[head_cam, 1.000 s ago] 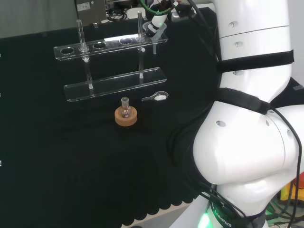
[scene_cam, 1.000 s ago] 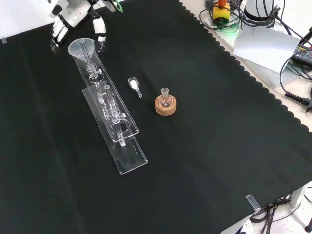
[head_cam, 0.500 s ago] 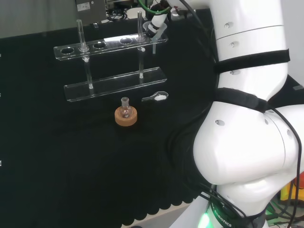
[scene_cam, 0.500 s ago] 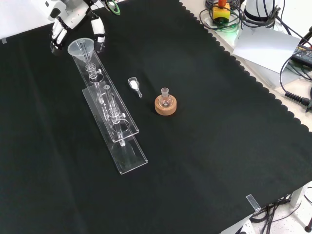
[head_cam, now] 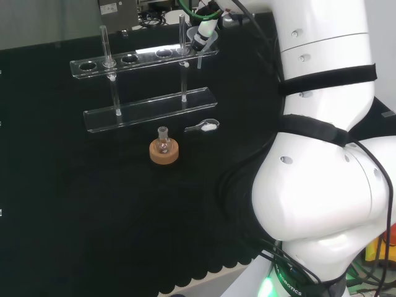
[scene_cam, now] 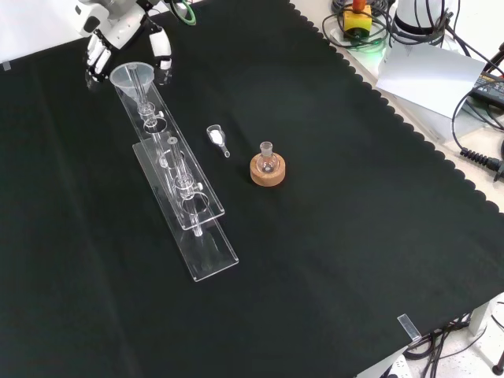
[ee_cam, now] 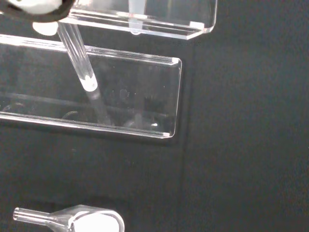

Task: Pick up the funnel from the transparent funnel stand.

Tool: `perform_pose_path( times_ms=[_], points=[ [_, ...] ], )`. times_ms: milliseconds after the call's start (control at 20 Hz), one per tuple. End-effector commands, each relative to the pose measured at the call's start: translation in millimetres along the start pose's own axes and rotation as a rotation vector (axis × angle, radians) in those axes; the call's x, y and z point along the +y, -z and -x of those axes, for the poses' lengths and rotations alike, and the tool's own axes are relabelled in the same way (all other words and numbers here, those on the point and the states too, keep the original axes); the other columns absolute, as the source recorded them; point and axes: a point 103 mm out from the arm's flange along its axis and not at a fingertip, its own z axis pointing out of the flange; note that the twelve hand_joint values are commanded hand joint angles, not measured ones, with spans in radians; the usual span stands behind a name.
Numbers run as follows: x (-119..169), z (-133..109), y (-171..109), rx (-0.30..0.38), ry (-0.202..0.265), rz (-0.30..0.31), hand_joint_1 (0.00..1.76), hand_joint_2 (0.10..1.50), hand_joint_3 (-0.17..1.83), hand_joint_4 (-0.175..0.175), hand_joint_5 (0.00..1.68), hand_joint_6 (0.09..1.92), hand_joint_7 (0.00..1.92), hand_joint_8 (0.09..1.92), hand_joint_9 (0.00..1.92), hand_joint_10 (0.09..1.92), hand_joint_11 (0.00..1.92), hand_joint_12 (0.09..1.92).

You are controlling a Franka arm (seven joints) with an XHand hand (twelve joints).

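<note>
Front view: clear cone-shaped funnel (scene_cam: 131, 76) sits in the stand's (scene_cam: 175, 169) end hole, hand (scene_cam: 118, 35) open beside its rim.

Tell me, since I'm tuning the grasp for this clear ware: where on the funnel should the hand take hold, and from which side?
Grip the funnel by its wide cone rim, coming from above at the funnel stand's far end in the front view. Its stem hangs down through the stand's top plate, so only the cone is free. The hand already has fingers on either side of the rim; lifting straight up seems best.
</note>
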Motion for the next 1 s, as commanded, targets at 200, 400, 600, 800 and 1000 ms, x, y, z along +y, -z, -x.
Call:
perform_pose_path(
  times_ms=[200,400,600,800,1000],
  points=[
    [-7,-4,5,-0.011,0.016,0.02,0.68,0.66,0.44,-0.024,0.14,0.09,0.05,0.67,0.46,0.67,0.32,1.36],
    [-10,-6,6,-0.013,0.011,0.016,0.68,0.66,0.45,-0.024,0.14,0.09,0.05,0.67,0.46,0.66,0.32,1.36],
    [-11,-11,6,-0.014,-0.006,0.01,0.68,0.66,0.45,-0.024,0.14,0.09,0.05,0.67,0.46,0.66,0.33,1.36],
    [-11,-12,5,-0.02,-0.008,0.004,0.67,0.66,0.45,-0.025,0.14,0.09,0.05,0.67,0.46,0.66,0.33,1.36],
    [-10,-8,3,-0.018,-0.001,-0.001,0.67,0.66,0.45,-0.025,0.13,0.09,0.05,0.67,0.45,0.66,0.32,1.36]
  ],
)
